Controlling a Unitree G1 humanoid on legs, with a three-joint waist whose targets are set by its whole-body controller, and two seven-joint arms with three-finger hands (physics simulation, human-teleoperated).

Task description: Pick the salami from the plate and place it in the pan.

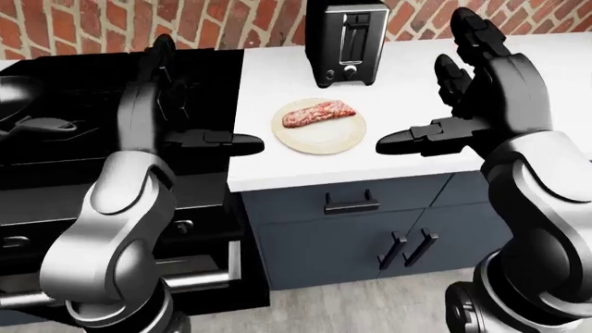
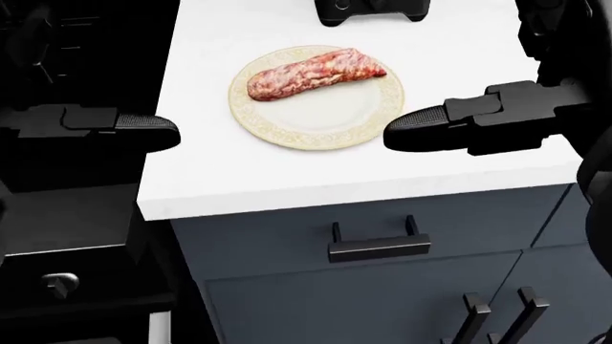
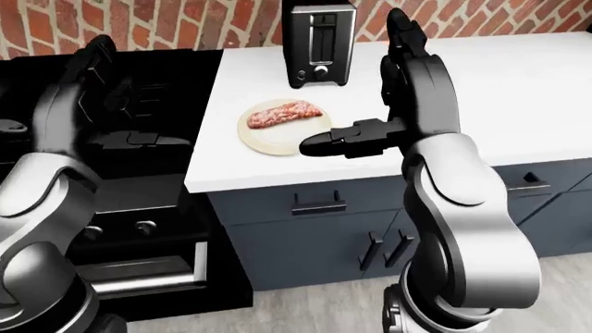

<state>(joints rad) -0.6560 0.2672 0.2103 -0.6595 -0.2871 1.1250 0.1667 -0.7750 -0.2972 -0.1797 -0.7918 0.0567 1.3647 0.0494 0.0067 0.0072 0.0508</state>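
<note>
A red brick wall runs along the top of the left-eye view, above a white counter (image 1: 481, 156) on dark grey cabinets, with a black stove (image 1: 83, 90) to the left of it. A black toaster (image 1: 346, 41) stands near the top centre. Just below it a cream plate (image 2: 359, 118) sits near the counter's left edge, and the salami (image 2: 313, 73) lies slantwise across the plate's upper half, untouched. A dark pan (image 1: 23, 104) seems to sit on the stove at the far left, though its outline is hard to read.

The right hand (image 1: 467, 104) is held above the counter to the right of the plate, fingers spread and upright, thumb pointing toward the plate, grasping nothing. The left hand (image 1: 171, 104) hangs over the stove, likewise open and empty. Both look poised for an approach; the right hand appears best placed to reach the salami.
</note>
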